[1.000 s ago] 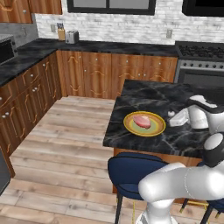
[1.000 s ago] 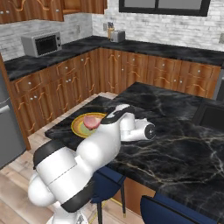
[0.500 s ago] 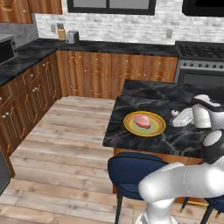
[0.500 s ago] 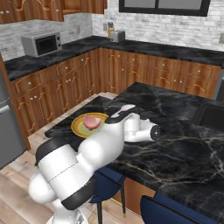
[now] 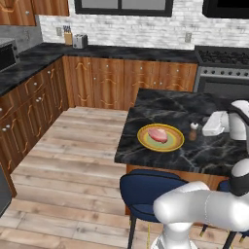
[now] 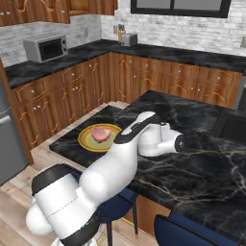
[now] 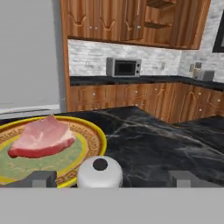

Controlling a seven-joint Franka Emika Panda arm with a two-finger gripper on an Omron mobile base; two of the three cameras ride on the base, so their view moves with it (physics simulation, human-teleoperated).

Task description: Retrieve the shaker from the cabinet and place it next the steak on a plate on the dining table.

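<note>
The left base view shows the whole shaker [image 5: 194, 131] standing on the table [image 5: 165, 109] beside the plate [image 5: 160, 138]; the hand view shows its pale top between the low, level end effector's [image 7: 109, 178] wide-apart, empty fingers.

One shaker [image 5: 194, 130] stands on one dark table [image 5: 170, 113]; one yellow plate [image 5: 161, 138] sits there too, with one piece of steak [image 5: 157, 134] on it; one microwave [image 6: 45, 47] sits on the counter; one toaster [image 5: 80, 41] and one knife block [image 5: 68, 38] stand by the wall; two blue stools [image 6: 113, 206] show by the table.
</note>
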